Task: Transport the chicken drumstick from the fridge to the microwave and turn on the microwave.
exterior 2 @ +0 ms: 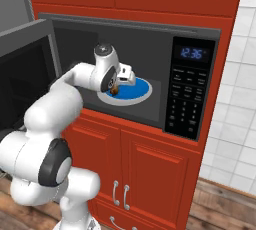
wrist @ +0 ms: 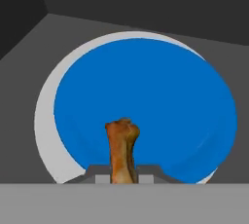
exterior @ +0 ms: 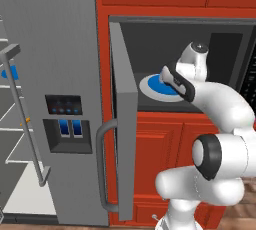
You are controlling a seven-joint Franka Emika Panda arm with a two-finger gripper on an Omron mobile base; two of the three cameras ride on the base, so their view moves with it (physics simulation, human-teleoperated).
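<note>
The chicken drumstick (wrist: 121, 147) is a brown piece standing up between my fingertips (wrist: 101, 178). My gripper (exterior 2: 116, 86) is shut on the chicken drumstick (exterior 2: 114, 91) inside the microwave (exterior 2: 192, 34), just above the near edge of a blue plate (exterior 2: 135, 90) on the white turntable (wrist: 46, 125). The microwave door (exterior: 125, 119) stands open to the left. The grey fridge (exterior: 55, 49) is left of it, with its dispenser panel (exterior: 66, 124).
The black keypad strip (exterior 2: 184, 101) sits right of the cavity, with a lit clock (exterior 2: 192, 53). Red cabinets (exterior 2: 135, 159) lie above and below. A fridge door (exterior: 22, 114) hangs open at the far left, showing shelves and a small blue item (exterior: 10, 73).
</note>
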